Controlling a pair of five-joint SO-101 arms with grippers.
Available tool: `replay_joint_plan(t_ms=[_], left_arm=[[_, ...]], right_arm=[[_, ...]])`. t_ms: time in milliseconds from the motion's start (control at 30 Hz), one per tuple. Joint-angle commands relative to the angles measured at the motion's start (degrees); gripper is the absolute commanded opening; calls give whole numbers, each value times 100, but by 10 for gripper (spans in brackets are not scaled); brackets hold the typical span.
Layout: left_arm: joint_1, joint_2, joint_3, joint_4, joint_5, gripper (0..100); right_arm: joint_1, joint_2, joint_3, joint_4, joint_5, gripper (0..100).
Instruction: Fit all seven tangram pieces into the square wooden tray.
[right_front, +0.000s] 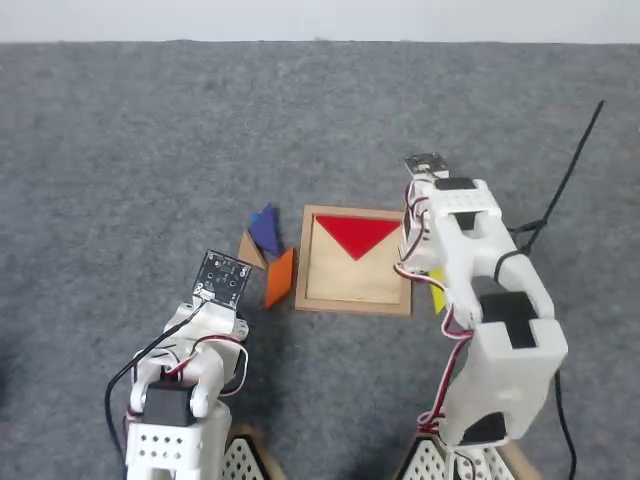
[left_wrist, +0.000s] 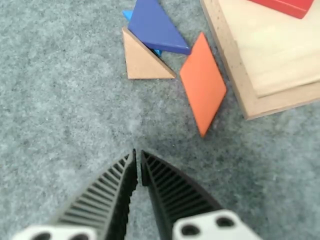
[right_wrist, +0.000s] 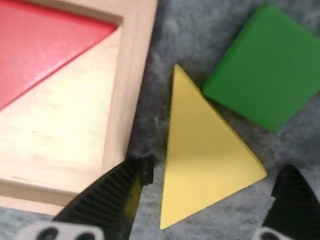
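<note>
**Left gripper** (left_wrist: 138, 154)
- State: fingers pressed together, tips meeting, nothing between them. It hangs over the grey mat (left_wrist: 60, 100).
- Nearest piece: the orange parallelogram (left_wrist: 202, 82) lies flat just ahead of the tips, offset toward the tray (left_wrist: 227, 55). One of its corners lies just beside the tray's rim.
- Farther ahead: the tan triangle (left_wrist: 142, 60) lies flat, one corner close to the parallelogram.
- Beyond that: the blue triangle (left_wrist: 157, 25) overlaps the tan triangle's far edge. A light-blue piece (left_wrist: 128, 15) shows from under it.

**Right gripper** (right_wrist: 217, 170)
- State: fingers spread wide, pinching nothing.
- Between the fingers: the yellow triangle (right_wrist: 200, 160) lies flat on the mat.
- One finger (right_wrist: 115, 192) stands between the triangle's long edge and the tray's rim. Contact with the triangle cannot be determined.
- The other finger stands apart from the triangle's outer corner.
- Beyond the yellow triangle: the green square (right_wrist: 265, 75), one corner at the triangle's edge.
- Beside the first finger: the tray, with the red triangle (right_wrist: 40, 45) in its recess, set against the back wall.
</note>
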Motion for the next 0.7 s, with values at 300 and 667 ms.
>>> replay_joint_plan(t_ms=[300, 667], left_arm=[[-18, -97, -66, 18, 44, 15], [-18, -97, -66, 18, 44, 15]], right_arm=[[-75, 215, -88, 22, 53, 374], [-92, 207, -97, -22, 334, 205]])
